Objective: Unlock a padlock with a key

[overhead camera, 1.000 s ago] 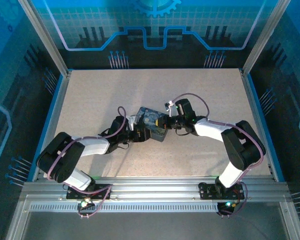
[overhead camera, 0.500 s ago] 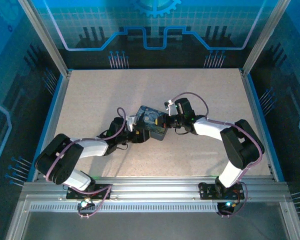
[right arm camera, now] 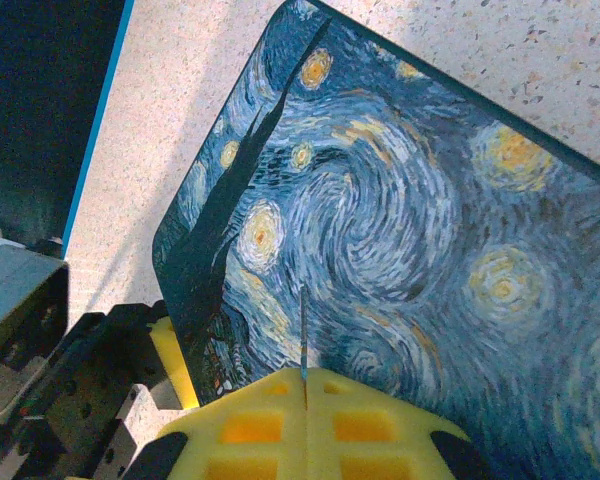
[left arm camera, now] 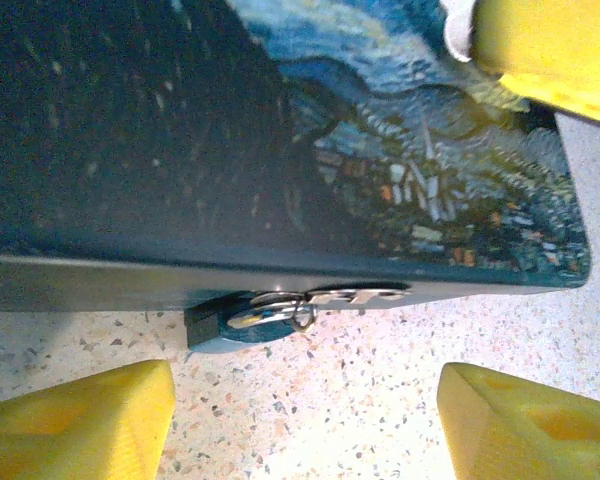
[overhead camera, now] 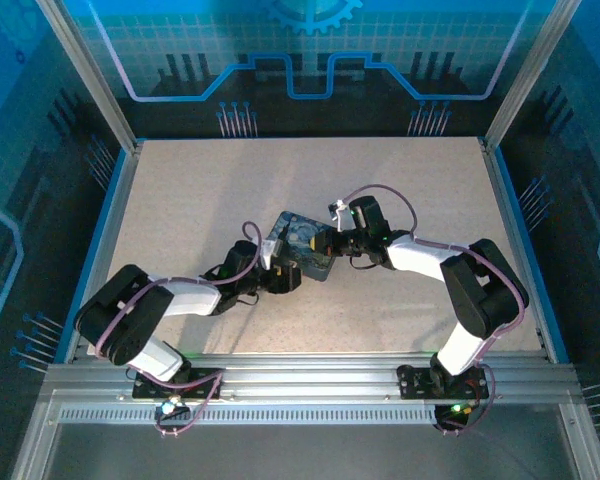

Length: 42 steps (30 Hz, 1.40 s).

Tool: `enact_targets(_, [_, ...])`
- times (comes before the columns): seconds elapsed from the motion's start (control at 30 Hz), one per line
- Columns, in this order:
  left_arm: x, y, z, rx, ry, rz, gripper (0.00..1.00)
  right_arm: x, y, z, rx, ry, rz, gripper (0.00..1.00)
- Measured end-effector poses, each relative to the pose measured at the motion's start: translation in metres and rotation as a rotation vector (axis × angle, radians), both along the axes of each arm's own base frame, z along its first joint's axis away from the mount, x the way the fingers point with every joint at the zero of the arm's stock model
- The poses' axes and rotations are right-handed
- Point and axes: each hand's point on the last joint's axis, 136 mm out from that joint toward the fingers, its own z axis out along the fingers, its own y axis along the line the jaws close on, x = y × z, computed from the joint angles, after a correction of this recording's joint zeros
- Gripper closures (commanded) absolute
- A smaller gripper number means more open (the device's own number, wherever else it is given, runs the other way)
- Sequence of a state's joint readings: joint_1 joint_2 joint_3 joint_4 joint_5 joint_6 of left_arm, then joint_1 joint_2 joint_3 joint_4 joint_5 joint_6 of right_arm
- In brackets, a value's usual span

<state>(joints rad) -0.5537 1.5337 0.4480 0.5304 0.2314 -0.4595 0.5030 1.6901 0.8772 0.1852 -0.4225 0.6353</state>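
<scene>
Padlock (left arm camera: pixel 242 318) — at case (left arm camera: pixel 180 130) edge, just ahead of left gripper (left arm camera: pixel 305 415), spread, empty; key (right arm camera: pixel 304 325) pinched in clenched right gripper (right arm camera: pixel 305 400); risk — ungripped lock swings, thin key twists.

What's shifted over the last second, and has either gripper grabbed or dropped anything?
The left gripper slid slightly toward the near edge beside the case, jaws open, nothing grabbed; the padlock sits ahead of them. The right gripper stayed shut on the key; the case did not move.
</scene>
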Motion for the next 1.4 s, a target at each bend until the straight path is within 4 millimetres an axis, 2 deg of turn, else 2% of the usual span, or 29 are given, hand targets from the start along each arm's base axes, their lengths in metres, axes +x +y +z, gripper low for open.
enact_targets(0.17, [0.0,-0.002,-0.008,0.015,0.0,-0.008,0.3,0.0,0.0,0.0,0.0,-0.001,0.0,0.97])
enact_targets(0.47, [0.006,-0.007,-0.009,0.023,-0.038,-0.002,0.3,0.0,0.001,0.0,-0.001,-0.003,0.0,0.97])
enact_targets(0.8, [0.011,-0.011,-0.012,0.061,-0.077,0.008,0.42,0.001,0.003,0.0,0.0,-0.013,0.0,0.97])
enact_targets(1.03, [0.005,-0.023,-0.01,0.073,-0.092,-0.014,0.5,0.002,0.004,0.0,-0.003,-0.023,-0.003,0.96])
enact_targets(1.4, [0.011,-0.018,-0.013,0.09,-0.059,0.053,0.54,0.002,0.005,0.0,-0.002,-0.025,-0.003,0.96])
